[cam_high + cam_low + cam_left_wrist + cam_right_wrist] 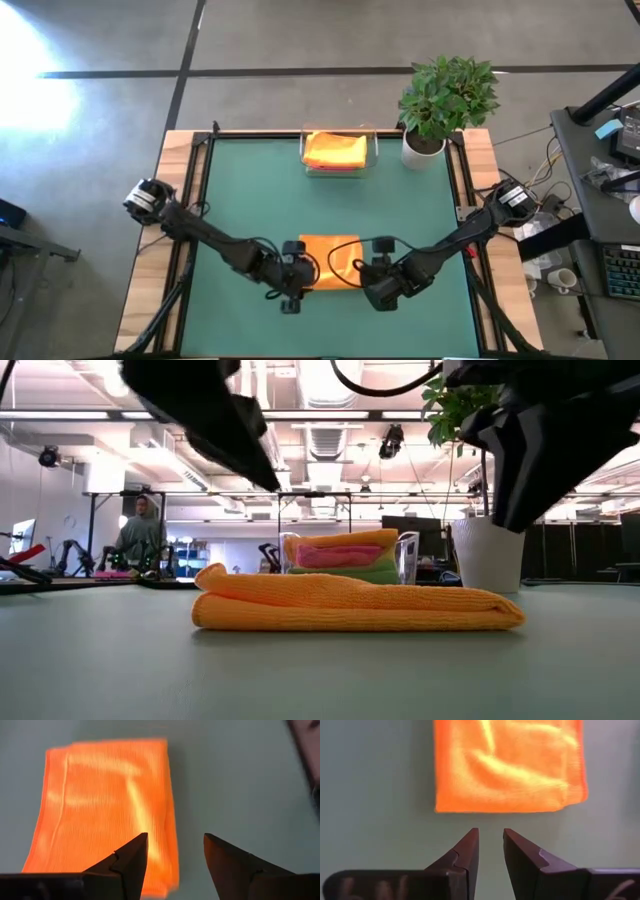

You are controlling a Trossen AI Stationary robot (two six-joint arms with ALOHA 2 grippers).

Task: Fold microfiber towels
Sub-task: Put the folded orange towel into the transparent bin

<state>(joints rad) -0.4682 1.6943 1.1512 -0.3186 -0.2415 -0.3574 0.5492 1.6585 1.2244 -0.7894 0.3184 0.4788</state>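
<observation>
Folded orange towel [355, 608] on bare mat, left end effector [175, 857] wide, right end effector [491, 851] narrow, both empty alongside

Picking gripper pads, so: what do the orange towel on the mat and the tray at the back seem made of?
The orange towel looks like soft, matte microfiber: fine ribbed weave, rounded plump folds. The tray seems clear, glossy rigid plastic; the stacked towels show through its walls.
</observation>
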